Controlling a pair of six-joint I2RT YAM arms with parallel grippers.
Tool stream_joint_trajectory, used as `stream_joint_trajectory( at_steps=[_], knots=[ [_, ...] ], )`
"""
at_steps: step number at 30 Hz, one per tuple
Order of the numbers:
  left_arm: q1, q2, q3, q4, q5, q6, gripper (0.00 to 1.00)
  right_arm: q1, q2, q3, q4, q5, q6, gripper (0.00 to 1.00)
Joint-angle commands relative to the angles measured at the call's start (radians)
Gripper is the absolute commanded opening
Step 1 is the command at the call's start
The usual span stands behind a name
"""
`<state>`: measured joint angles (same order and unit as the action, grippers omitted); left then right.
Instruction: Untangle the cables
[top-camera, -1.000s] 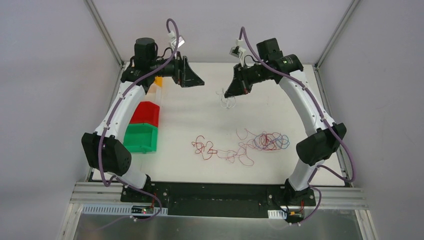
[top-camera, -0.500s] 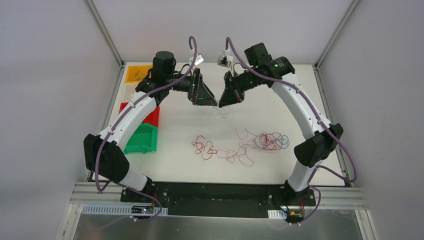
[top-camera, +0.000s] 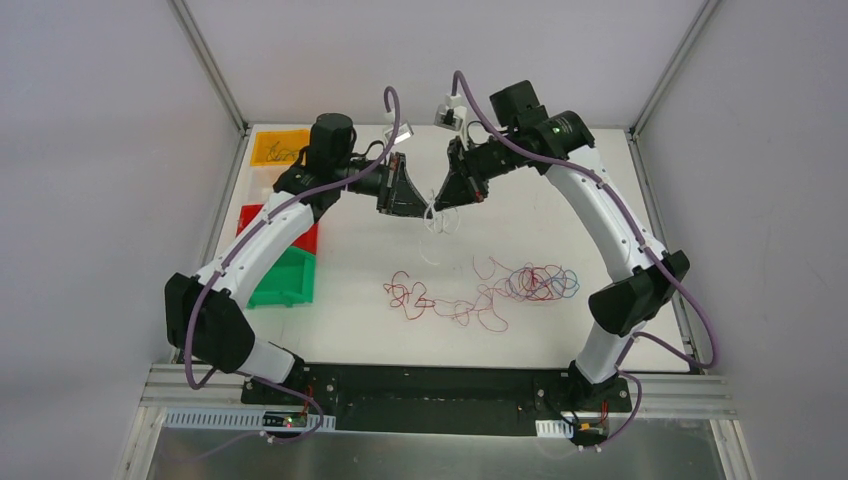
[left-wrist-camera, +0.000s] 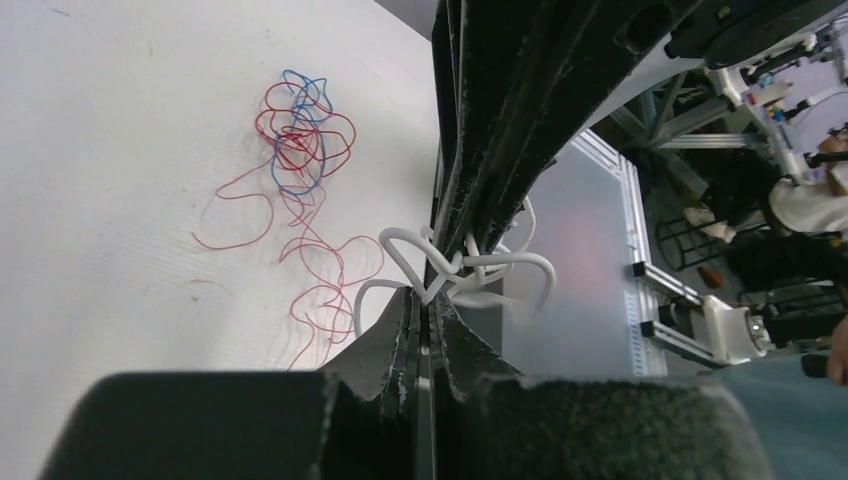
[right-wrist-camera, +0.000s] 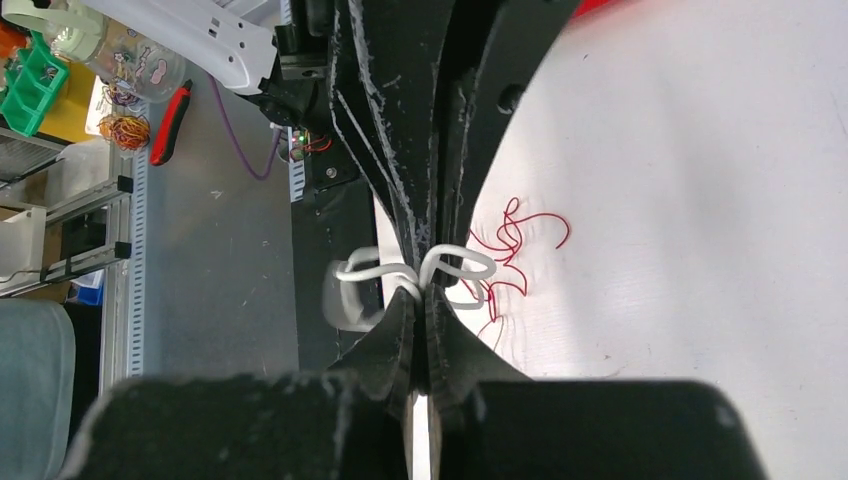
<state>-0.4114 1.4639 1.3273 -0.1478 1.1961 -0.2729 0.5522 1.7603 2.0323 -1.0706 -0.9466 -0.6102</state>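
A knotted white cable (top-camera: 432, 226) hangs in the air over the back middle of the table. My left gripper (top-camera: 424, 208) and right gripper (top-camera: 438, 204) meet tip to tip there, each shut on it. The left wrist view has the left gripper (left-wrist-camera: 430, 298) pinching the white loops (left-wrist-camera: 485, 264). In the right wrist view the right gripper (right-wrist-camera: 425, 290) pinches the white loops (right-wrist-camera: 462, 262) too. On the table lie a red tangle (top-camera: 405, 295), a red and blue tangle (top-camera: 541, 283), and loose reddish wire (top-camera: 472, 312) between them.
Along the table's left edge stand a yellow bin (top-camera: 278, 148) holding some wires, a red bin (top-camera: 306, 236) and a green bin (top-camera: 285, 280). The left arm reaches over the red bin. A metal frame (top-camera: 210, 70) borders the table.
The left arm moved a little toward the front and its open gripper shut on the white cable. The right gripper shifted left with the cable and stayed shut.
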Motion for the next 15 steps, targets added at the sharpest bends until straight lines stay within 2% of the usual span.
stream_joint_trajectory(
  at_steps=[1,4,7,8,11,15],
  knots=[
    [0.023,-0.081,-0.007,0.027,-0.004,0.037,0.0,0.003,-0.069,0.011,0.032,0.005,0.024,0.02],
    [0.083,-0.105,-0.015,0.026,-0.021,0.014,0.0,-0.018,-0.08,-0.016,0.084,0.037,0.102,0.23],
    [0.189,-0.12,-0.01,0.017,-0.041,-0.001,0.0,-0.058,-0.087,-0.042,0.149,0.051,0.211,0.64],
    [0.227,-0.123,0.001,-0.001,-0.058,0.007,0.0,-0.071,-0.089,-0.051,0.162,0.058,0.23,0.72],
    [0.358,-0.111,0.064,-0.116,-0.099,0.092,0.0,-0.099,-0.101,-0.092,0.186,0.078,0.264,0.83],
    [0.492,-0.069,0.169,-0.309,-0.219,0.316,0.0,-0.132,-0.123,-0.163,0.23,0.11,0.298,0.9]
  ],
)
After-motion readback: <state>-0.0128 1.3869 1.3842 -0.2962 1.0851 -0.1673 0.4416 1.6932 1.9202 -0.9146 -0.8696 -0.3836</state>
